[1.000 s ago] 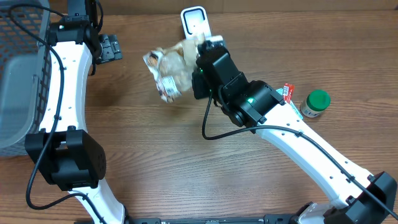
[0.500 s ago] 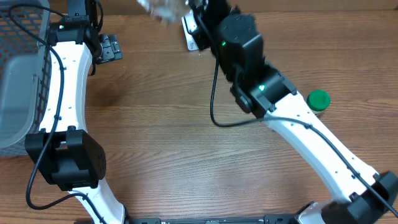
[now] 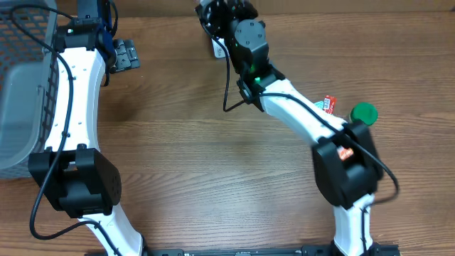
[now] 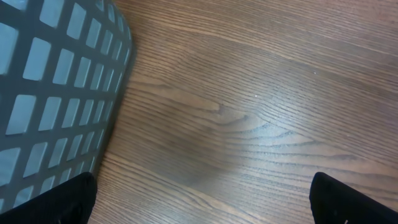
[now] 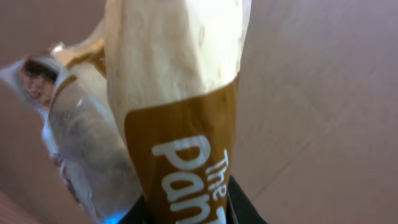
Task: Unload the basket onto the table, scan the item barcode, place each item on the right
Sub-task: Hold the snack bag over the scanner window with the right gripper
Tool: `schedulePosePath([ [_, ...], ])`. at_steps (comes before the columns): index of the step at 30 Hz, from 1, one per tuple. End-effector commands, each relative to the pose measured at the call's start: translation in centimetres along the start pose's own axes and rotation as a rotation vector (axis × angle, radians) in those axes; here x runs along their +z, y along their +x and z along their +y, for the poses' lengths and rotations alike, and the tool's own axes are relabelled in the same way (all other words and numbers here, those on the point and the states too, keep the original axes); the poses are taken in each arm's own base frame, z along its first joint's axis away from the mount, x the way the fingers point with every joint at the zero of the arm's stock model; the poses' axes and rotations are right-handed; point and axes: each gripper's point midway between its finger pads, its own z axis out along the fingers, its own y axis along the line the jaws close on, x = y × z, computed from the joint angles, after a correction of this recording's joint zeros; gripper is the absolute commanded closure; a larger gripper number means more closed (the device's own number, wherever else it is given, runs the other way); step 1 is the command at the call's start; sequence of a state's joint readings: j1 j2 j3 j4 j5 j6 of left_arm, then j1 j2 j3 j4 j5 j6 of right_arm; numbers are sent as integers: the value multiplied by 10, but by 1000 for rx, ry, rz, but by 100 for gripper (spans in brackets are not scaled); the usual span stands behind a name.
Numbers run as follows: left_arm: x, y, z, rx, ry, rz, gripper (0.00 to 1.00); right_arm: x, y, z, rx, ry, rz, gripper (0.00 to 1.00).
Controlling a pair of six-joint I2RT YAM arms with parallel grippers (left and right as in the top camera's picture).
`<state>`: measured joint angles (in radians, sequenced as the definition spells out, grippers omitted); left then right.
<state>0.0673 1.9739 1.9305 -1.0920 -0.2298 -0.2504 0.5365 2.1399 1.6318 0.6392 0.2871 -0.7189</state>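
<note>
Wood tabletop [image 3: 213, 163], middle open; mesh basket [image 3: 21, 85] at left edge. Left pincer [image 4: 205, 200] wide; right pincer [image 3: 217, 11] holds snack bag [image 5: 180, 93].

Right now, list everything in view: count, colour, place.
packaged bread: one, clear wrap with brown label, held up in the right gripper
scanner: one, white, far table edge, mostly hidden behind the right arm
jar: one, green lid, right side of table
packet: one, small, red, just left of the jar
basket: one, grey mesh, left table edge
table: one, brown wood
left gripper: one, black, open, empty, beside the basket
right gripper: one, black, closed on the bread, at the far edge
</note>
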Motion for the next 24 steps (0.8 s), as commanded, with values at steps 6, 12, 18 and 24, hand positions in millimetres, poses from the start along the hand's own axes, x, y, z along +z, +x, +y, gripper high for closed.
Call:
schedulePosePath([
  [6,-1,-1,1,21,-11,-5,0,16,99,15,-35,52,99,96],
  [12,-1,-1,1,21,-11,-5,0,17,123,21,-15,56,116,96],
  [18,-1,-1,1,21,-11,-5,0,15,126,33,-22,34,139,97],
  [24,-1,-1,1,21,-11,-6,0,11,135,32,-34,79,209,97],
])
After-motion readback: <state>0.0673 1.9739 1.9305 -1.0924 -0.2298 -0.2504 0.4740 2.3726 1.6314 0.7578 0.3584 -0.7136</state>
